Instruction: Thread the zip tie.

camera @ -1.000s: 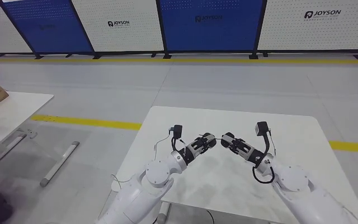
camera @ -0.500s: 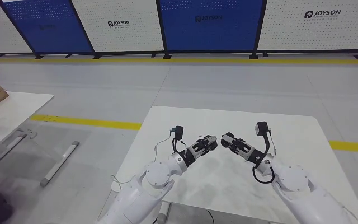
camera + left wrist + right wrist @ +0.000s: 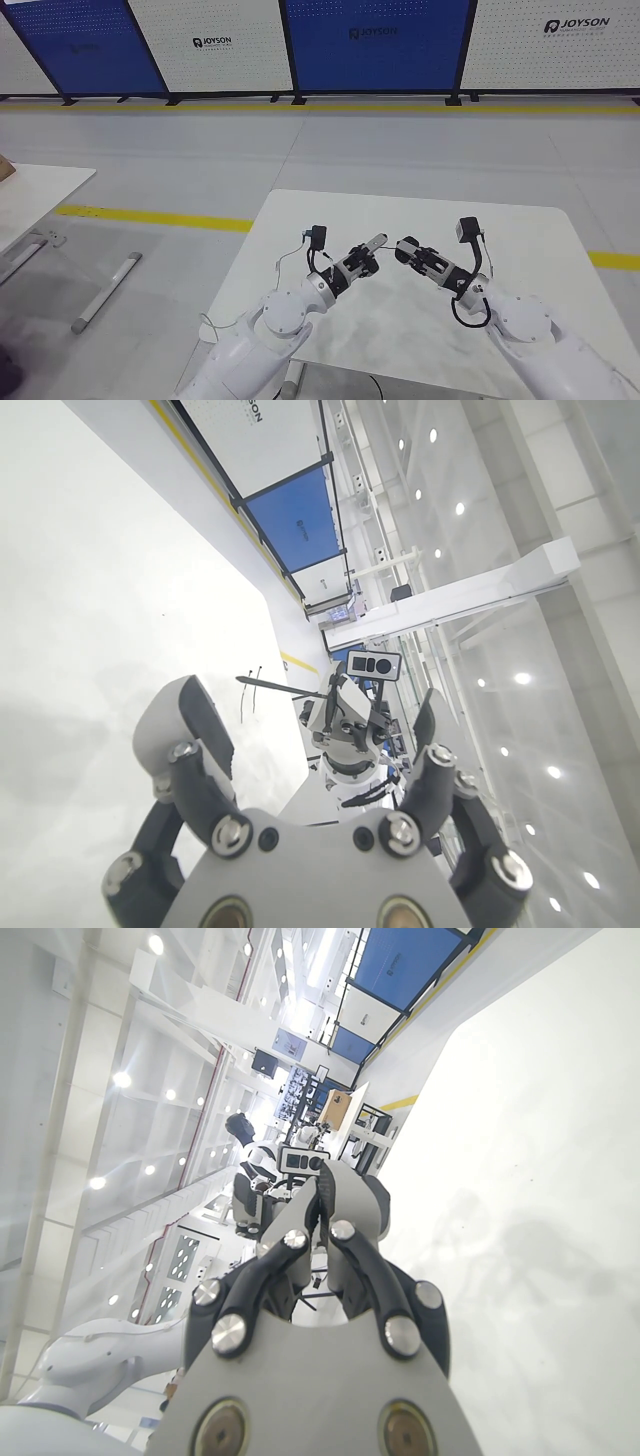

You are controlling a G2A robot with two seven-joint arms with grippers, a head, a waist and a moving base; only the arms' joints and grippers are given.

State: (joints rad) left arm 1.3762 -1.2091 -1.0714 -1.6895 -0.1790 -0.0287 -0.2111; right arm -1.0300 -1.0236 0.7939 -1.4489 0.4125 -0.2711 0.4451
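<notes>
Off to the left stood a second white table (image 3: 45,190). A grey bar (image 3: 105,292) lay on the floor between it and the work table (image 3: 520,235). Above the near middle of the work table, the left gripper (image 3: 371,247) hung with its fingers (image 3: 200,710) spread wide. It held nothing and pointed across at the other arm.

Just past it was the zip tie (image 3: 282,688), a thin black strip held in the air above the tabletop. Its free, pointed end aimed toward the left gripper. From where I stood I could not tell whether that tip reached in between the spread fingers or stopped short of them.

The strip's other end was pinched in the right gripper (image 3: 403,247), whose fingers were pressed together on it. The two grippers faced each other, near but apart.

Behind the table, a row of blue and white panels (image 3: 375,45) ran along the far side of the floor.
</notes>
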